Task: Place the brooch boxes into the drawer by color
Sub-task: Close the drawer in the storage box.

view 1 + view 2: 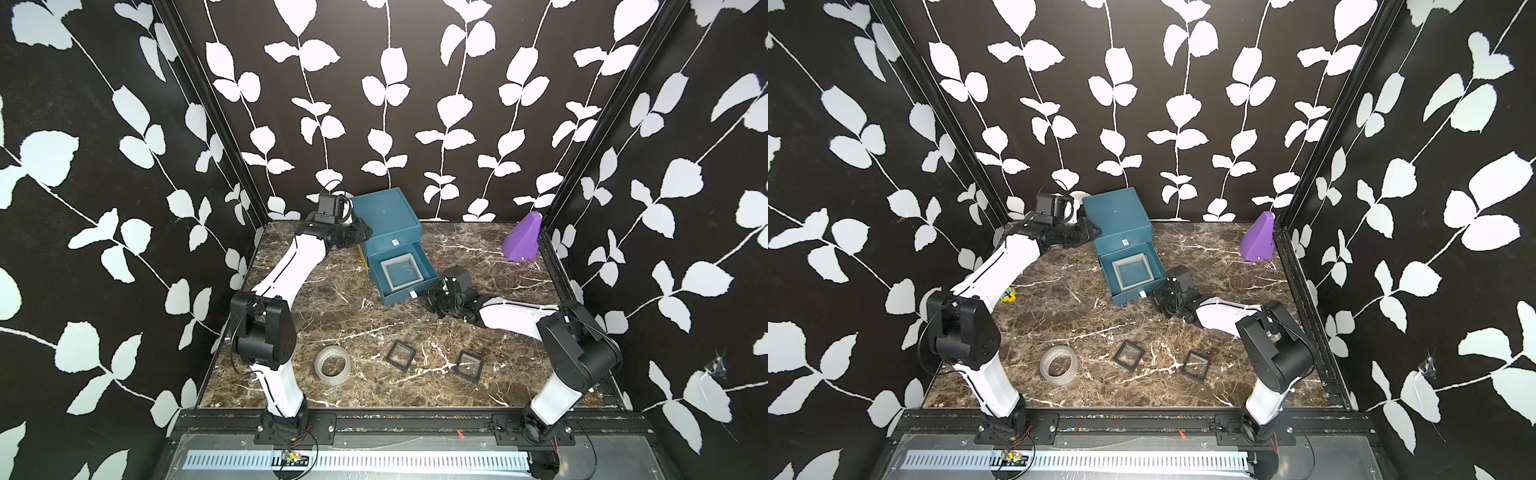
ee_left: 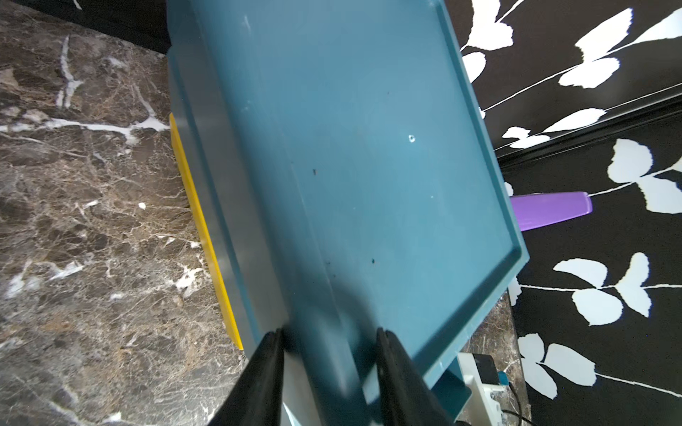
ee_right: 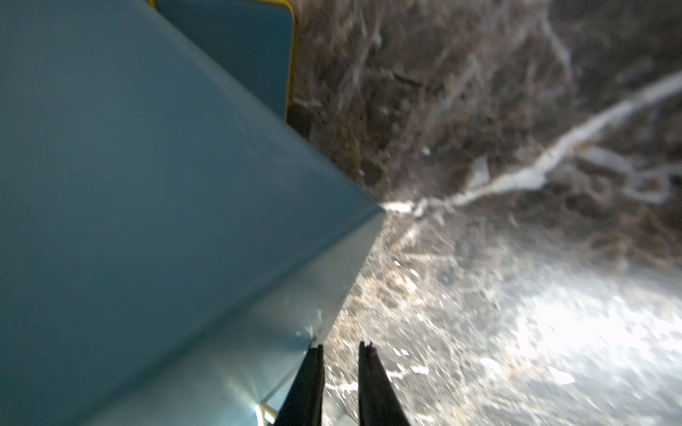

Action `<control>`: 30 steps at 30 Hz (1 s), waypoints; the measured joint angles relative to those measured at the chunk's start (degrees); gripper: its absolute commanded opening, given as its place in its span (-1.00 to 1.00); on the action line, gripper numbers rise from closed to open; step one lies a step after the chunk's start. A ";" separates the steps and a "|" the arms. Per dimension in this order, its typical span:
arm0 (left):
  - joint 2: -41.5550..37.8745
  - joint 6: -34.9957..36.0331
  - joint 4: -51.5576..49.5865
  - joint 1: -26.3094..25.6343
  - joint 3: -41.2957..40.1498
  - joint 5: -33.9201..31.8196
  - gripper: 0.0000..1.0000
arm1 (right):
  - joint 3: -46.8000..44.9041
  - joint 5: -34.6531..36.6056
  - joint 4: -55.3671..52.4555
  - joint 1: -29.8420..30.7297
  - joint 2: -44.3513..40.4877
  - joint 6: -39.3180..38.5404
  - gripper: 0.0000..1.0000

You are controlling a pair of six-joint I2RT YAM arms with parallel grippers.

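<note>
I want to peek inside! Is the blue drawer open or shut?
Open. One drawer is pulled out of the teal chest, and a grey brooch box lies inside it.

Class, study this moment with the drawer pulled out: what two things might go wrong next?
1. The right fingers sit at the open drawer's front corner, beside its white tab rather than on it. A push from there may skew or jam the drawer.
2. The left fingers straddle the chest's top edge. If they slip, the chest may slide across the table.
</note>
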 measured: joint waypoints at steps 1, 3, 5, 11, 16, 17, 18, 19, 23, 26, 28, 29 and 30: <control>0.00 0.00 0.24 0.00 -0.09 0.02 -0.26 | 0.35 0.48 0.33 0.00 0.22 0.31 -0.61; 0.00 0.00 0.68 0.00 -0.28 0.07 -0.27 | 1.49 1.25 0.68 0.24 0.74 0.81 -0.62; -0.02 0.02 0.87 0.00 -0.39 0.20 -0.28 | 2.86 1.86 1.18 0.50 1.29 1.42 -0.62; -0.17 0.00 1.31 0.02 -0.76 0.55 -0.31 | 6.10 4.22 4.13 1.38 2.27 3.04 -0.63; -0.37 0.00 1.62 0.02 -1.07 0.63 -0.32 | 8.09 5.46 5.29 1.60 3.61 3.67 -0.63; -0.37 0.00 1.66 0.02 -1.07 0.66 -0.32 | 8.55 5.66 5.44 1.62 4.13 3.80 -0.63; -0.37 0.00 1.66 0.02 -1.07 0.66 -0.32 | 9.05 5.88 5.73 1.62 4.74 3.98 -0.63; -0.37 0.00 1.66 0.02 -1.07 0.68 -0.32 | 9.60 6.03 5.88 1.62 5.40 4.09 -0.63; -0.48 -0.02 1.77 0.02 -1.27 0.68 -0.32 | 12.33 7.04 6.95 1.88 8.68 4.57 -0.63; -0.68 0.00 2.21 0.02 -1.68 0.68 -0.33 | 15.17 7.58 7.04 1.99 10.86 4.74 -0.64; -0.76 -0.02 2.47 0.02 -1.90 0.68 -0.33 | 17.14 8.04 6.99 2.14 12.13 4.94 -0.64; -0.81 0.00 2.56 0.02 -1.99 0.68 -0.33 | 18.12 8.24 6.99 2.25 12.81 5.01 -0.64; -0.85 0.00 2.62 0.00 -2.08 0.68 -0.33 | 19.12 8.46 6.93 2.43 13.44 5.09 -0.64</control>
